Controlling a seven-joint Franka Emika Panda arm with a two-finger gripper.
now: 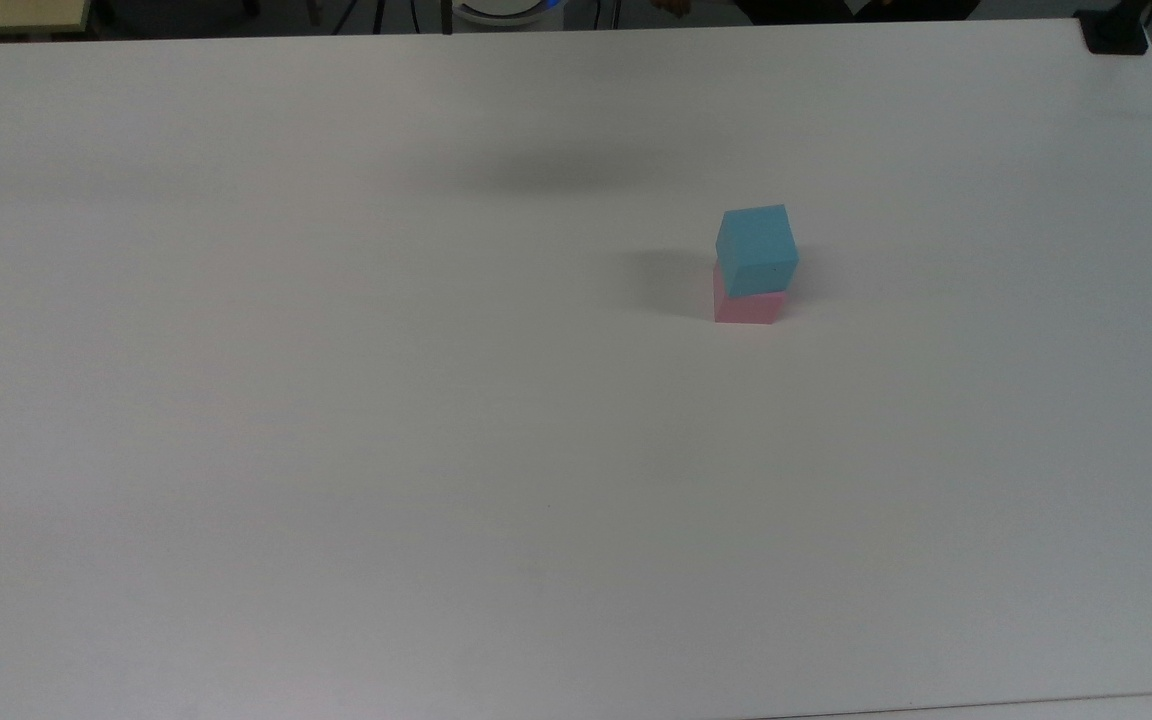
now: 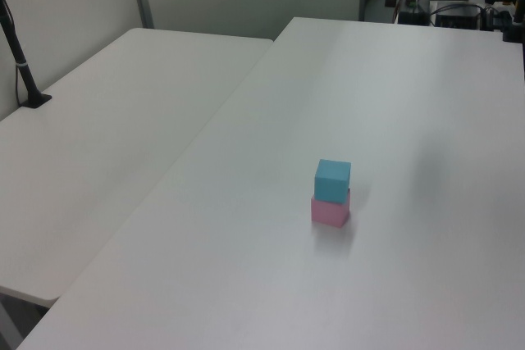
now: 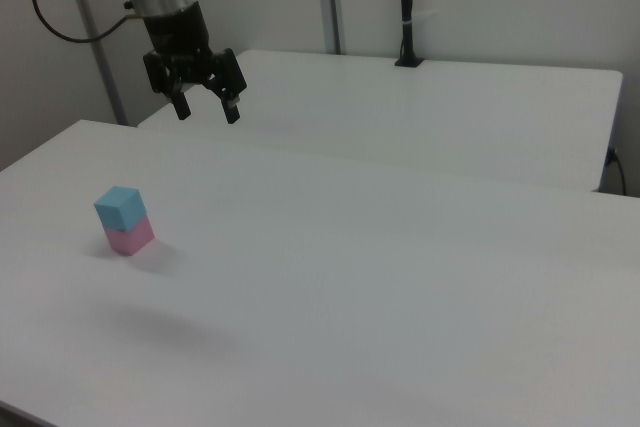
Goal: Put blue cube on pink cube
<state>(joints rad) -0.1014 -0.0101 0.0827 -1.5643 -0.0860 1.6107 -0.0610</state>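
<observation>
Blue cube (image 1: 756,248) stacked on pink cube (image 1: 747,305), slightly twisted, at roughly 2 o'clock from centre of surface (image 1: 336,450) in top view. Hand (image 3: 206,112) spread, empty, raised well clear of stack. Task looks done; nothing left but parking.

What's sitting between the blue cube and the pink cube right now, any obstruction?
Nothing visible. The blue cube already rests directly on the pink cube, slightly skewed. The gripper hangs open, well clear above the table.
</observation>
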